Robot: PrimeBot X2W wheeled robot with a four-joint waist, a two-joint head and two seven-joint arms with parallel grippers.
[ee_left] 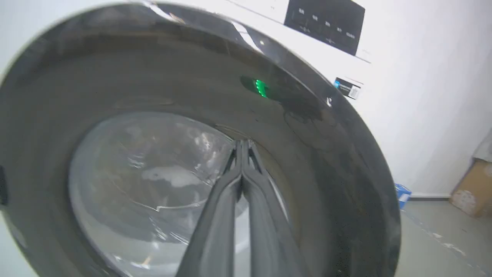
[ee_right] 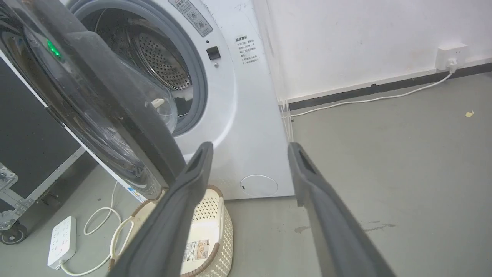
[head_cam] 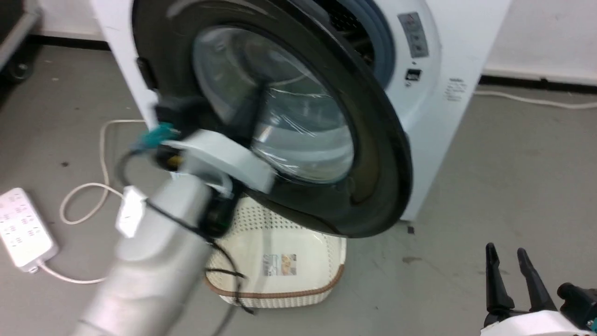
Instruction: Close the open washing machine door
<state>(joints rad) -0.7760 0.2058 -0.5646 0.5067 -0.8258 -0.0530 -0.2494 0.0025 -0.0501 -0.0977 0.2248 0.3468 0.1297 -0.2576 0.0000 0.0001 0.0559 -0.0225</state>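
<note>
Door state: the washing machine door (head_cam: 380, 154) stands partly open, swung out from the white machine front (head_cam: 438, 116), with its lower edge above a basket (head_cam: 289, 275). It has a wide glossy black ring and a bulging clear glass bowl with creased film and reflections. A green light reflects on the ring (ee_left: 261, 87).

Left gripper (ee_left: 243, 143): the long dark fingers are pressed together, nothing between them. The tips lie where the glass meets the black ring. Probably not touching, but motion blur in the head view makes contact uncertain.

Right gripper (ee_right: 250, 150): fingers spread wide and empty, low at the robot's right and well apart from the door.

Behind the door: a grey rubber gasket (ee_right: 200, 80) and a perforated steel drum (ee_right: 161, 57).

Basket: cream plastic with perforated walls, a brown woven rim and a small picture label.

White power strip (head_cam: 21, 228) with looped cable on the grey concrete floor (head_cam: 513, 177).

Writing: black control panel (ee_left: 324, 21), barcode sticker (ee_left: 348, 88), grey label (ee_right: 194, 17) and printed notice (ee_right: 246, 50). All are too small to read.
</note>
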